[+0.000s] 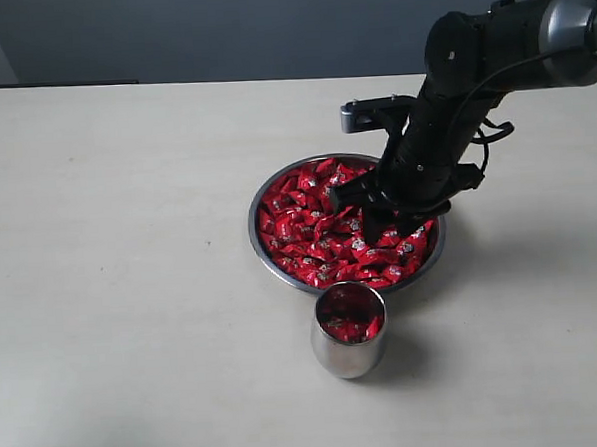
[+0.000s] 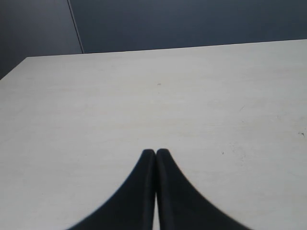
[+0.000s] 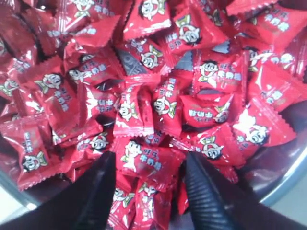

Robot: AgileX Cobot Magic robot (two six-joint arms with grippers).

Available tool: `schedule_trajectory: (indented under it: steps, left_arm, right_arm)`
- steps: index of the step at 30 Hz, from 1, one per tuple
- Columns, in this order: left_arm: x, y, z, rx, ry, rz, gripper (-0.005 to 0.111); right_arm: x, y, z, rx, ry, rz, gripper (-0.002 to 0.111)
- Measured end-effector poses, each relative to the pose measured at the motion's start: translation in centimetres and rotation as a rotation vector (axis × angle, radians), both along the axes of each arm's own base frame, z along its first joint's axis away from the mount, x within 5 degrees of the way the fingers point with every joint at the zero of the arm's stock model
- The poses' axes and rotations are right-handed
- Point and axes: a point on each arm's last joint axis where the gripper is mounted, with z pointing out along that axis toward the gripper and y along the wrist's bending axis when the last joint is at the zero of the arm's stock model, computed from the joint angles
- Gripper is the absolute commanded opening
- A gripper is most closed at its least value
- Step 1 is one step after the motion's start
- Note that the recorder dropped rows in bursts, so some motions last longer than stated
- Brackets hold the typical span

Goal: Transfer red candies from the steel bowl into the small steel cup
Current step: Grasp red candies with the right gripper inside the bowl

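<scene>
**Hanging over the candies, jaws spread**

Your right gripper sits low over the bowl, which stands mid-table and is heaped with red candies. In the right wrist view its jaws are released and wide apart, fingers still above the candies, with one wrapper lying beneath them. Whether either finger touches it, you cannot tell.

Each wrapper carries a cartoon face and a line of white characters, too blurred to read.

The cup stands upright just beside the bowl's near rim, with candies already inside.

Your left gripper is clenched on nothing, tips pressed together above bare table.
</scene>
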Motion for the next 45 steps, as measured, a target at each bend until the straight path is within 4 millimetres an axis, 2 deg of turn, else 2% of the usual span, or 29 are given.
schedule_trajectory:
  steps: [6, 14, 28, 35, 41, 45]
  left_arm:
    - [0.0, 0.0, 0.0, 0.000, 0.000, 0.000, 0.000]
    - [0.0, 0.0, 0.0, 0.000, 0.000, 0.000, 0.000]
    - [0.0, 0.0, 0.0, 0.000, 0.000, 0.000, 0.000]
    - [0.0, 0.0, 0.0, 0.000, 0.000, 0.000, 0.000]
    - [0.0, 0.0, 0.0, 0.000, 0.000, 0.000, 0.000]
    - [0.0, 0.0, 0.0, 0.000, 0.000, 0.000, 0.000]
  right_arm:
    - [0.2, 0.1, -0.2, 0.005, -0.011, -0.001, 0.046]
    - [0.3, 0.3, -2.1, -0.005, 0.039, -0.012, 0.046]
    - [-0.1, 0.9, -3.7, -0.020, 0.076, -0.003, 0.044]
    - [-0.2, 1.3, -3.7, -0.021, 0.064, 0.011, 0.023]
    - [0.0, 1.2, -3.6, -0.037, 0.053, 0.029, 0.022]
    - [0.5, 1.6, -2.2, -0.025, 0.038, 0.039, 0.022]
